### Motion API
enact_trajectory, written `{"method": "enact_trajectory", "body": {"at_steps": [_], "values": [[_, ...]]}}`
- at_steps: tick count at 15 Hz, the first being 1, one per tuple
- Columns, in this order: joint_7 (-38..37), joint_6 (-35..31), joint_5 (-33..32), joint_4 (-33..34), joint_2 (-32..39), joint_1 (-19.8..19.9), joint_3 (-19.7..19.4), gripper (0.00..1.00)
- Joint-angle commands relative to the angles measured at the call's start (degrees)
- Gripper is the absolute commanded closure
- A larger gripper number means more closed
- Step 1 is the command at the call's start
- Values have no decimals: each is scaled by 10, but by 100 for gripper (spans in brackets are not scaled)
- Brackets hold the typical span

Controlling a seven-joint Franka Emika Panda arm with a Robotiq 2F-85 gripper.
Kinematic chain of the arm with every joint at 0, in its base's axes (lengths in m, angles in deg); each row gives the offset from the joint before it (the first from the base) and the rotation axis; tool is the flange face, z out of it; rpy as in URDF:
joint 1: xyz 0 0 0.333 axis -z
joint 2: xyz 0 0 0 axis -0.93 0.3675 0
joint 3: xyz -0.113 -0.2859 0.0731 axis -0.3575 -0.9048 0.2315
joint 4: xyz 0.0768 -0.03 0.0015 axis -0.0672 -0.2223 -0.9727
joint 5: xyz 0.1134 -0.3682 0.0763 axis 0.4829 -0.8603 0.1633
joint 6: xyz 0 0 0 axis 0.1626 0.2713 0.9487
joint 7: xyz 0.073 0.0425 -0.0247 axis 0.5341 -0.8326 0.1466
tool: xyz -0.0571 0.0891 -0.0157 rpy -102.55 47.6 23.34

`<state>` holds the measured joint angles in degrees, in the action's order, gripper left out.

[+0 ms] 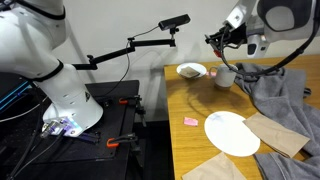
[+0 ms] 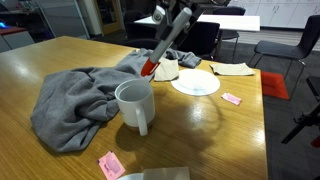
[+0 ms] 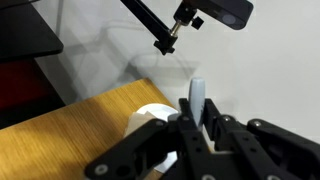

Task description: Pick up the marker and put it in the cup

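My gripper [image 2: 165,42] is shut on the red marker [image 2: 149,69] and holds it in the air, tilted, with the red end pointing down. In the wrist view a pale end of the marker [image 3: 198,96] sticks up between the black fingers [image 3: 198,116]. The white mug [image 2: 135,103] stands upright on the wooden table, nearer the camera than the marker. In an exterior view the gripper [image 1: 223,42] hangs above and slightly left of the mug [image 1: 225,77]. A white round shape [image 3: 150,120] lies below the fingers; I cannot tell whether it is the mug.
A white bowl with brown contents [image 1: 192,70] sits beside the mug. A grey cloth [image 2: 75,100] lies heaped next to it. A flat white plate [image 1: 232,132], pink sweetener packets [image 1: 190,121] and brown paper [image 1: 275,135] lie on the table. A camera boom [image 1: 150,40] reaches over the edge.
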<state>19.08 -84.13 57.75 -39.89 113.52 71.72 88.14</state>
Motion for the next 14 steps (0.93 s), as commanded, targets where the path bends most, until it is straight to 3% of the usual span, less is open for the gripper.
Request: {"method": "enact_trajectory", "body": {"at_steps": [1,10,11,14], "values": [[-5,-7,27,-4,11,3,-3,95],[-32,-1,72,0,36,11,-10,95],[-6,1,57,2,38,9,-11,82],[-11,1,62,2,41,10,-11,82]]}}
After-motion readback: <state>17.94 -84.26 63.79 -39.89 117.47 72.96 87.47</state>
